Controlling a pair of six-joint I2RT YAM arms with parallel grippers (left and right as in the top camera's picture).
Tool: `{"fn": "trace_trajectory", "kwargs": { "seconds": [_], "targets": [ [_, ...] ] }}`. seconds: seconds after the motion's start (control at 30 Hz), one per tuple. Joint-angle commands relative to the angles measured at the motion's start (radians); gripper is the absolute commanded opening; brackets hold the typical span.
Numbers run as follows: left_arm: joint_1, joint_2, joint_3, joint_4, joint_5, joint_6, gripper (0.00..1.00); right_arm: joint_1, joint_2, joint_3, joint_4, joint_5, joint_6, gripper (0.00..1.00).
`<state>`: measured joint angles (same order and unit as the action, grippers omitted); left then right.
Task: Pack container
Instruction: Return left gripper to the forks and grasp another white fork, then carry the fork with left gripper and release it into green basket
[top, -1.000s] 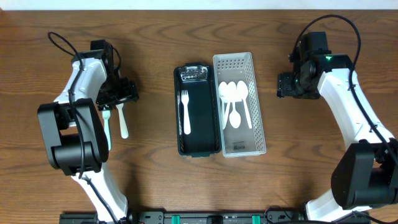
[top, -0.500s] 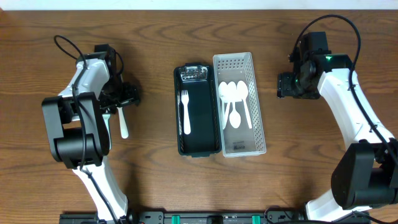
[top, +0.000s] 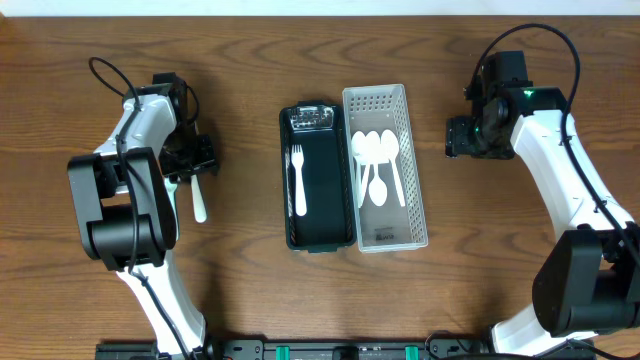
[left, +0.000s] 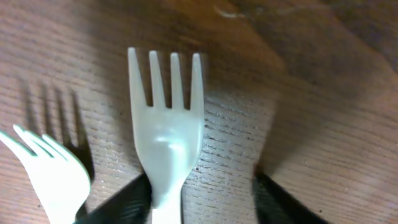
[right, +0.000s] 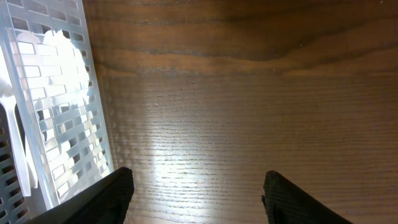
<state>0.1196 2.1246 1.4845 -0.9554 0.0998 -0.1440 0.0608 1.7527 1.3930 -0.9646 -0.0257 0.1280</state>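
Black container (top: 326, 205) lies at the middle of the table (top: 250, 290), long side touching a white slotted basket (top: 392, 228) on its right. One white fork (top: 297, 180) rests inside the container near its left wall, prongs pointing to the far edge. Several white spoons (top: 376, 160) lie in the basket.

Well to the left, the left gripper (top: 192, 158) is low over the wood. In its wrist view the jaws stand apart on either side of the neck of a white fork (left: 166, 140) that lies flat on the table; the neck is close against one finger (left: 121, 202), with a gap to the other. A second fork (left: 53, 177) lies just beside it.

The right gripper (top: 466, 137) hangs over bare wood to the right of the basket, its jaws wide with nothing between them
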Motion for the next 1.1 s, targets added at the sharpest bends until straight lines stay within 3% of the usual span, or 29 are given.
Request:
{"fn": "trace_trajectory", "kwargs": {
  "seconds": [0.0,0.4,0.5,0.67,0.9,1.07],
  "targets": [
    [-0.001,0.045,-0.008,-0.005,0.005,0.01,0.4,-0.002,-0.013,0.015,0.0,0.007,-0.01,0.7],
    [-0.001,0.045,-0.008,-0.013,0.005,0.01,0.19,-0.002,-0.013,0.015,0.0,0.007,-0.01,0.7],
    [-0.001,0.045,-0.008,-0.013,0.005,0.01,0.19,-0.002,-0.013,0.015,0.0,0.007,-0.01,0.7],
    [-0.001,0.045,-0.008,-0.011,0.005,0.01,0.06,-0.002,-0.013,0.015,-0.001,0.007,-0.01,0.7],
    [-0.02,-0.019,0.053,-0.076,0.006,0.01,0.06,-0.002,-0.013,0.015,0.001,0.007,-0.01,0.7],
    [-0.131,-0.187,0.164,-0.163,0.007,-0.008,0.06,-0.002,-0.013,0.015,0.009,0.008,-0.01,0.7]
  ]
}}
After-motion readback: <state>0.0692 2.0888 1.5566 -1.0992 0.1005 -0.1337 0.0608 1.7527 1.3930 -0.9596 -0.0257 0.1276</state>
